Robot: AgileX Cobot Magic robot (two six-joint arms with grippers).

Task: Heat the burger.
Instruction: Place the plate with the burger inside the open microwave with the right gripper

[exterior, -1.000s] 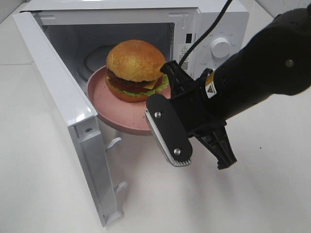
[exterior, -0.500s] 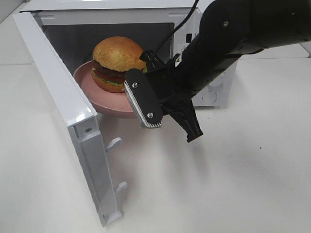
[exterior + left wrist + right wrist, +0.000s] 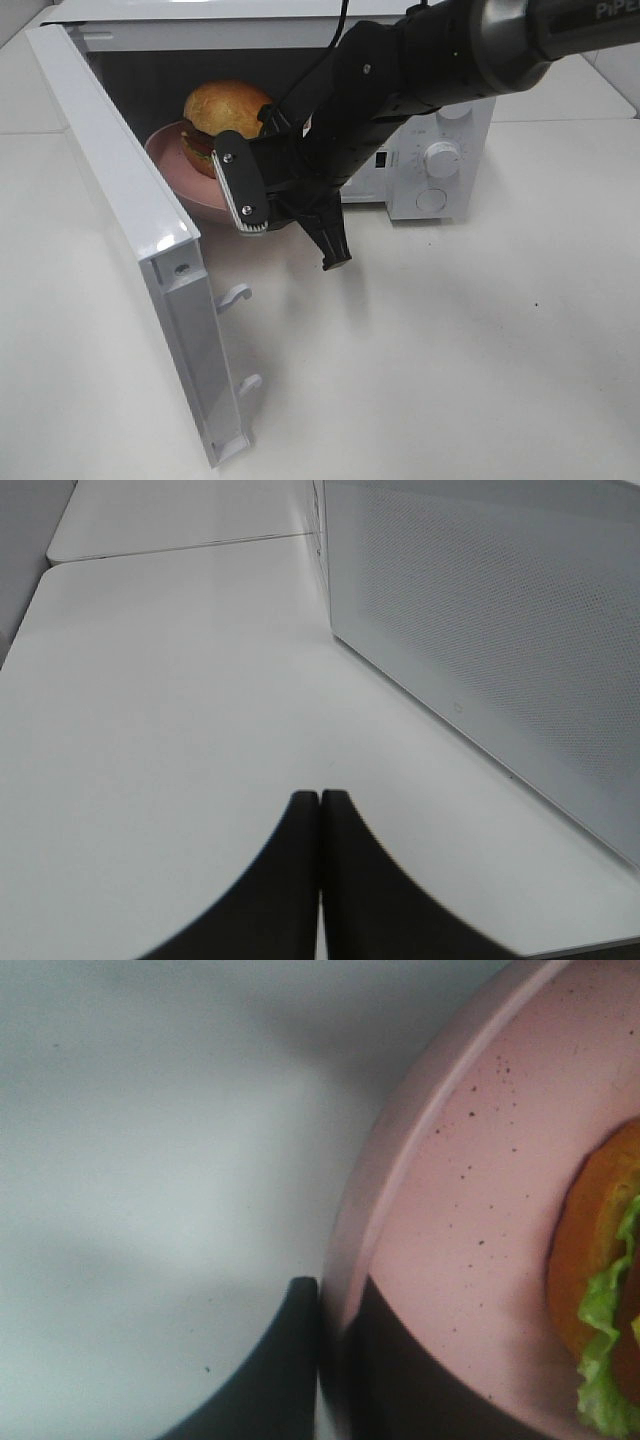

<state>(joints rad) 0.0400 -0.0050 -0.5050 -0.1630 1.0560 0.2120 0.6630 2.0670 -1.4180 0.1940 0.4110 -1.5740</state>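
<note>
The burger [image 3: 225, 108] sits on the pink speckled plate [image 3: 168, 160], inside the open microwave [image 3: 440, 165]; whether the plate touches the floor there I cannot tell. The right gripper [image 3: 335, 1355] is clenched on the plate's rim with its 2 fingers. The left gripper [image 3: 320, 815] is closed on nothing, above the white table [image 3: 150, 680].

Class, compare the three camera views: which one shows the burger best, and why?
The exterior high view: most of the burger shows on the pink plate, at the mouth of the open microwave. The right wrist view catches only an edge of bun and lettuce. The left wrist view shows none of it.
</note>
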